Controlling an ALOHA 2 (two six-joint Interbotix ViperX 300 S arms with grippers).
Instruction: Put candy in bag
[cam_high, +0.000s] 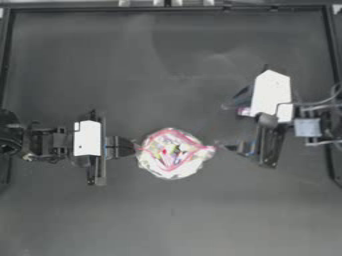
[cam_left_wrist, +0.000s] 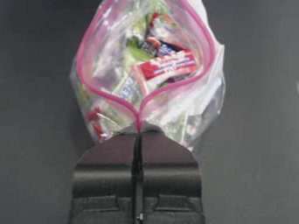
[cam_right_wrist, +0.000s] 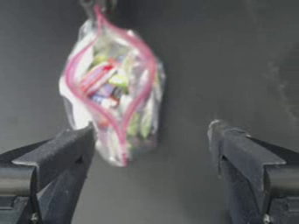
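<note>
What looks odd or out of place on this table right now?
Nothing is spilled or damaged. The zip bag gapes open at mid-table, its sweets inside. The left pincer is clamped on one end of its pink zip strip; the right pincer waits open beside it. One loose candy shows partly under the right pincer.

Bag (cam_high: 172, 153) mouth gapes, unobstructed beside right claw (cam_high: 234, 148)

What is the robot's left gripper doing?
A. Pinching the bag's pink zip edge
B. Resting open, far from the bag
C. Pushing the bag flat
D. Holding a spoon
A: the left gripper is shut on the pink zip rim of the bag, whose mouth gapes open.
</note>
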